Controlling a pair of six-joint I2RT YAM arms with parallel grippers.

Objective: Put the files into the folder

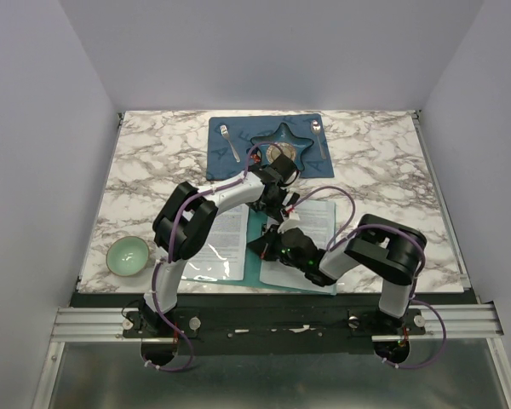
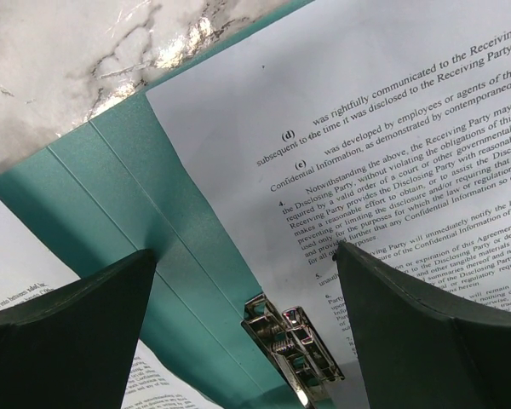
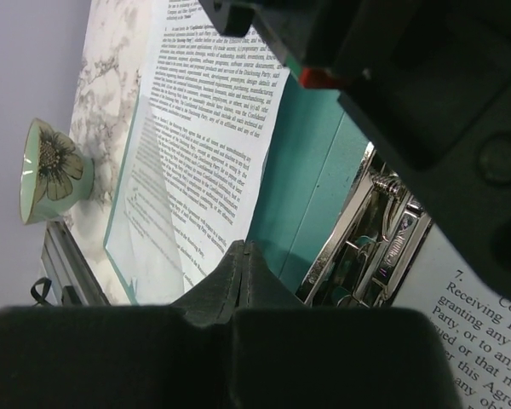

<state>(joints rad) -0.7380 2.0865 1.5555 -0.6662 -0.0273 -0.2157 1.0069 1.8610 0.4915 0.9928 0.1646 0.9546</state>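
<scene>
The teal folder (image 1: pixel 255 260) lies open near the table's front edge, with printed files on both halves: one sheet (image 1: pixel 224 234) on the left, another (image 1: pixel 317 223) on the right. My left gripper (image 1: pixel 277 207) hangs open just above the spine. In the left wrist view its jaws (image 2: pixel 245 252) straddle the teal spine (image 2: pixel 128 187) and the silver clip (image 2: pixel 294 341), with the right sheet (image 2: pixel 392 111) beside them. My right gripper (image 1: pixel 271 243) is shut on nothing, its tips (image 3: pixel 249 247) low over the spine (image 3: pixel 311 153) beside the clip (image 3: pixel 375 239) and the left sheet (image 3: pixel 204 111).
A mint cup (image 1: pixel 128 256) with a flower pattern (image 3: pixel 55 170) stands at the front left. A dark blue placemat (image 1: pixel 226 166) at the back holds a star dish (image 1: pixel 281 146), a fork (image 1: pixel 230 143) and a spoon (image 1: pixel 319 135). Walls enclose the marble table (image 1: pixel 153 179).
</scene>
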